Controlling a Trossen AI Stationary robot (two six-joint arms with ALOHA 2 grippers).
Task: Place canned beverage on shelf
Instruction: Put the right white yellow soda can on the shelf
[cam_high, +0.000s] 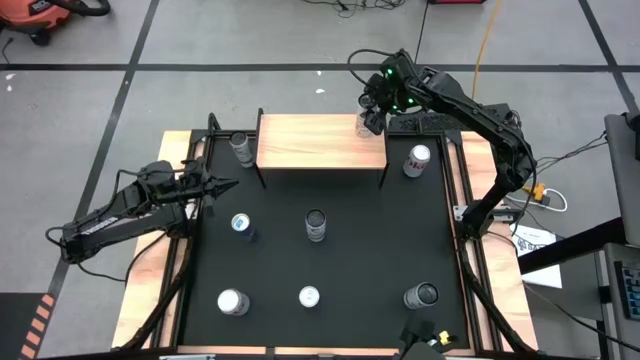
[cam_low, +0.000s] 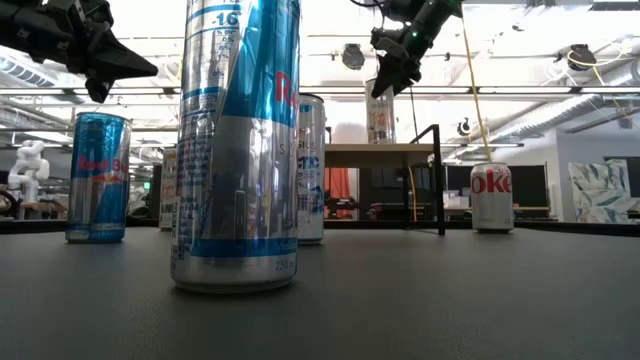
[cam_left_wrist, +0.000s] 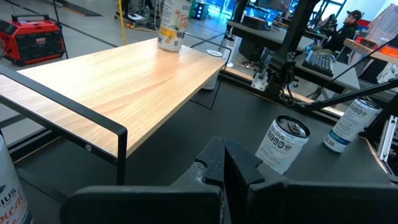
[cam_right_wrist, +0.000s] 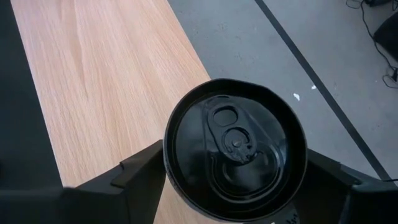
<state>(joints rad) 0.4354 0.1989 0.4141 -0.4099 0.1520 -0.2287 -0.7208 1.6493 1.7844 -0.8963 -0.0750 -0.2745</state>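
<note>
Shelf (cam_high: 320, 142) corner: right gripper (cam_high: 371, 112) grips can (cam_right_wrist: 235, 149); left gripper (cam_high: 222, 186) closed, empty.

The right pincer (cam_high: 371, 112) hangs pointing down, fingers closed around a can; the left pincer (cam_high: 226, 185) is closed, held level.

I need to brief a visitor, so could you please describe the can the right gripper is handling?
Find the shelf, the pale wood top at the table's far edge. At its right far corner stands one can, with the right gripper around it. It is the only can on the shelf; the others stand on the black mat.
</note>
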